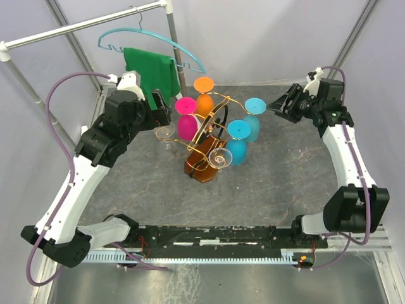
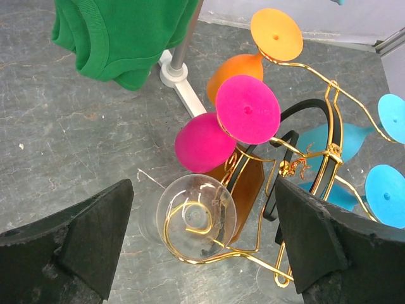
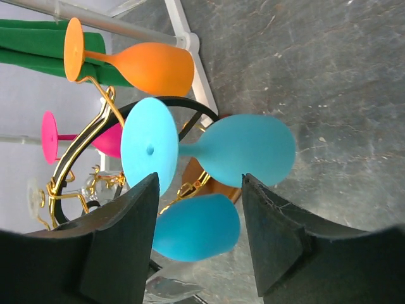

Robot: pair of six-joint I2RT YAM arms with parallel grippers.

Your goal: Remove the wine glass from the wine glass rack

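Note:
The gold curly-wire wine glass rack (image 1: 218, 120) with a black arched loop and an amber-brown base (image 1: 202, 166) stands mid-table. Upside-down glasses hang on its arms: orange (image 1: 204, 95), pink (image 1: 186, 117), two light-blue (image 1: 253, 109), (image 1: 239, 140), and two clear ones (image 1: 166, 133), (image 1: 219, 158). My left gripper (image 1: 158, 107) is open just left of the rack; in the left wrist view the clear glass's foot (image 2: 196, 218) sits in a gold scroll between my open fingers (image 2: 95, 234). My right gripper (image 1: 278, 106) is open, right of the rack, facing the light-blue glasses (image 3: 243, 149).
A grey clothes rail (image 1: 82, 24) stands at the back left, carrying a teal hanger (image 1: 152, 39) and a green garment (image 1: 150, 69) just behind my left gripper. The rail's white foot (image 2: 180, 85) lies on the grey table near the rack.

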